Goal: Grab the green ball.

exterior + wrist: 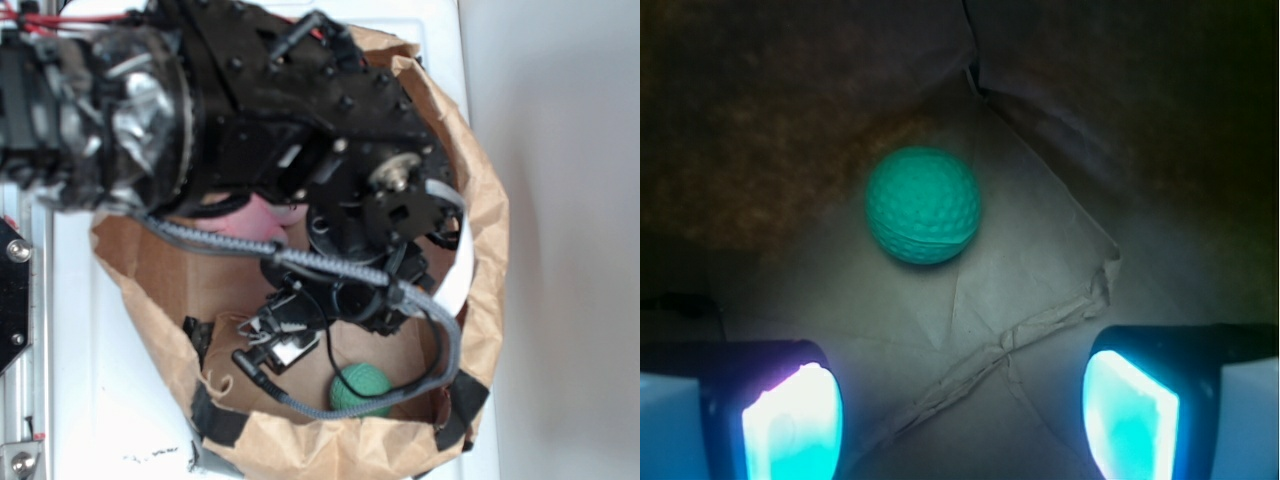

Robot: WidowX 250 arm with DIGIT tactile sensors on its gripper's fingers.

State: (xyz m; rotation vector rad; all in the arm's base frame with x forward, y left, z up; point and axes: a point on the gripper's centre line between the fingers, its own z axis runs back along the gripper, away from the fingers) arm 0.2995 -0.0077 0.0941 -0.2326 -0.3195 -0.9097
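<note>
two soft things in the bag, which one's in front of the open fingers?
The green ball, lying on the paper bag floor ahead of the gripper, untouched. The pink thing sits farther back under the arm, mostly hidden, and does not show in the wrist view.

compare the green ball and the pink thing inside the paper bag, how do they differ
Colour: the green ball is green, while the pink object is pink.
Visibility: the ball lies mostly in plain view on the floor of the brown paper bag, while the pink object is largely hidden under the arm, its shape unclear.
Place: the ball lies ahead of the open gripper; the pink object is nearer the arm's base.
Both are inside the bag.
</note>
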